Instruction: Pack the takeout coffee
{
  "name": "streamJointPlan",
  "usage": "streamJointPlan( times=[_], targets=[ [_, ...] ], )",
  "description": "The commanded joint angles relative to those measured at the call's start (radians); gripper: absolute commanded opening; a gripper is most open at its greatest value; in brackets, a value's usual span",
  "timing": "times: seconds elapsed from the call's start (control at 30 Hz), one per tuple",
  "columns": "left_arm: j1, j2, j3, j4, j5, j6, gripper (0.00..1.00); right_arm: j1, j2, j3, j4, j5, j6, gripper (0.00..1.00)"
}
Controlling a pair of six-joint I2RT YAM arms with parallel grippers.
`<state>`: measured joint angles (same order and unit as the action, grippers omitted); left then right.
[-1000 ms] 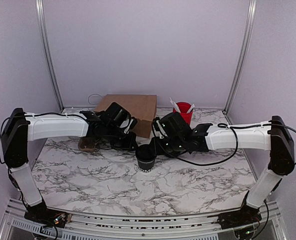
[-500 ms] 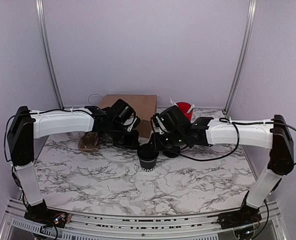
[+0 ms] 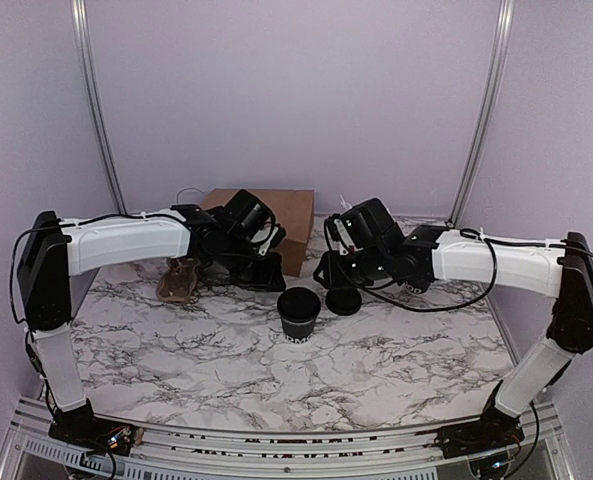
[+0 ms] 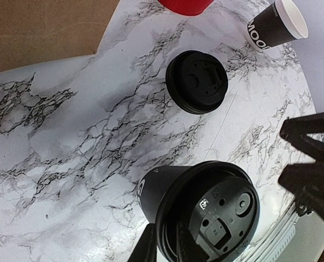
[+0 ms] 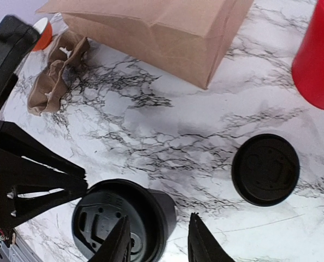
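Observation:
The takeout coffee (image 3: 299, 312), a small black paper cup with white lettering low on its side, stands upright mid-table with a black lid on it. It also shows in the left wrist view (image 4: 202, 210) and the right wrist view (image 5: 123, 221). My left gripper (image 3: 272, 275) hovers just behind-left of it, apart from it, its fingers (image 4: 145, 248) a narrow gap apart and empty. My right gripper (image 3: 323, 270) is behind-right of the cup, partly open and empty, also in the right wrist view (image 5: 157, 243).
A loose flat black lid (image 3: 343, 301) lies right of the cup. A brown paper bag (image 3: 276, 215) is at the back, crumpled brown paper (image 3: 179, 280) to its left. A red cup (image 5: 317, 60) and an open black white-rimmed cup (image 4: 276, 24) are farther right.
Both grippers have drawn back from the lidded cup. The right arm swung right and back, uncovering the loose lid. The cup stayed in place.

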<state>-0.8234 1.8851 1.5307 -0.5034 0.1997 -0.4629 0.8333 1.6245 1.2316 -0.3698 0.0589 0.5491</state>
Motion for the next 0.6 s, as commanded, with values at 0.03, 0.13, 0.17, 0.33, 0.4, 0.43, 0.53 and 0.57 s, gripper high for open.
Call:
streamJointPlan(
  times=[0.03, 0.13, 0.17, 0.33, 0.4, 0.43, 0.53, 0.57],
  targets=[
    [0.003, -0.004, 0.012, -0.048, -0.037, 0.014, 0.13, -0.065, -0.079, -0.087, 0.039, -0.1, 0.003, 0.35],
    [0.036, -0.047, -0.038, -0.045, -0.038, 0.009, 0.14, -0.08, -0.097, -0.142, 0.064, -0.156, 0.01, 0.34],
    [0.046, -0.061, -0.057, -0.04, -0.026, 0.01, 0.14, -0.085, -0.101, -0.166, 0.079, -0.172, 0.014, 0.34],
    [0.055, -0.115, -0.14, -0.007, 0.06, 0.007, 0.14, -0.092, -0.087, -0.213, 0.142, -0.256, 0.026, 0.34],
    [0.055, -0.132, -0.175, 0.023, 0.095, -0.011, 0.15, -0.092, -0.074, -0.208, 0.143, -0.269, 0.026, 0.34],
    [0.055, -0.138, -0.192, 0.035, 0.111, -0.018, 0.15, -0.091, -0.07, -0.208, 0.147, -0.271, 0.027, 0.34],
    [0.049, -0.151, -0.231, 0.07, 0.137, -0.036, 0.15, -0.091, -0.064, -0.213, 0.158, -0.274, 0.033, 0.34],
    [0.046, -0.152, -0.237, 0.078, 0.142, -0.039, 0.14, -0.091, -0.059, -0.211, 0.156, -0.275, 0.035, 0.34]
  ],
)
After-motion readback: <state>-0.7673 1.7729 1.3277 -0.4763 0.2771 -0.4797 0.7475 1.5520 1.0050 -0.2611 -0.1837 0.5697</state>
